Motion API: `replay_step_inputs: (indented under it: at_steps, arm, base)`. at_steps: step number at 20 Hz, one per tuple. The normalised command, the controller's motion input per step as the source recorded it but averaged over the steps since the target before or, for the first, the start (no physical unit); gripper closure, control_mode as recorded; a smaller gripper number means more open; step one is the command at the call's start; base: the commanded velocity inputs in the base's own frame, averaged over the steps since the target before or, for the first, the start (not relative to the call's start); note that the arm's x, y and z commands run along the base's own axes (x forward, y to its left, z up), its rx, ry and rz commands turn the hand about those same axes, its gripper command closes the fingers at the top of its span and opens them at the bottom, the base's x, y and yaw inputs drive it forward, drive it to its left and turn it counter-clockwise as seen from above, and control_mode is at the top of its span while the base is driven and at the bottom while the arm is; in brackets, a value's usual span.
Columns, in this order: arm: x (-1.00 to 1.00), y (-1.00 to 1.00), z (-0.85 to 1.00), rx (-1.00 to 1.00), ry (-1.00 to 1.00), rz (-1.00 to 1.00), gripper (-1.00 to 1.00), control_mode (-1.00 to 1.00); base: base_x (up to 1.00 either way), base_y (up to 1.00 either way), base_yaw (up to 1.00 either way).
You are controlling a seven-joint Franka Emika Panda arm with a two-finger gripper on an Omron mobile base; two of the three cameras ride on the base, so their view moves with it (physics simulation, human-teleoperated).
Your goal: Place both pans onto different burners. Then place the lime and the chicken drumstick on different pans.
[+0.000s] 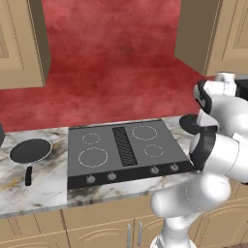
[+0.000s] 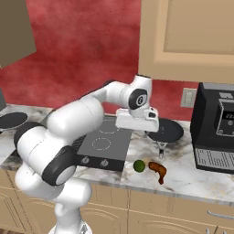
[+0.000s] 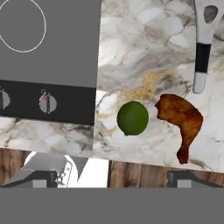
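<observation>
our gripper [image 2: 137,122] hangs above the right end of the marble counter [image 1: 38,186], jaws spread wide and holding nothing, its fingertips [image 3: 41,178] showing at the bottom of the hand view. directly beneath it we log the lime [image 3: 132,118], a small round green ball lying on the marble just beside the cooktop's [image 1: 123,150] right edge, and next to it, apart by a narrow gap, the chicken drumstick [image 3: 181,120], reddish-brown, thick end toward the lime, tapered end pointing toward the counter's front edge. behind them, near the drumstick, we list the right pan [image 2: 166,130], black and shallow, sitting on the counter between the cooktop and the dark appliance [image 2: 217,125], its handle [image 3: 202,48] reaching toward the food. further out, at the far left of the counter, the left pan [image 1: 30,151] rests with its handle toward the front edge. all four burners stand bare, so we judge neither pan placed yet. handling notes: we expect the pans to be stiff and the heaviest items, best taken across the handle close to the bowl to limit tipping; the lime is likely firm, smooth and prone to roll, so we pinch across its middle; the drumstick looks irregular, best gripped across its thick part.
</observation>
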Motion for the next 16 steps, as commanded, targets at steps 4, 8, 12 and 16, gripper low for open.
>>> replay_step_inputs:
  at_steps: [4,8,12,16]
  arm:
    - [0.23,-0.36,-0.36,0.03,0.0,0.0,-1.0,-1.0]
    - [0.3,-0.31,-0.31,0.02,0.0,0.0,-1.0,-1.0]
    - [0.4,-0.27,-0.25,0.01,0.0,0.0,-1.0,-1.0]
    - [0.44,-0.27,-0.19,0.02,0.0,0.0,-1.0,-1.0]
  base:
    - [0.0,0.0,0.0]
    - [0.0,0.0,0.0]
    - [0.0,0.0,0.0]
    - [0.0,0.0,0.0]
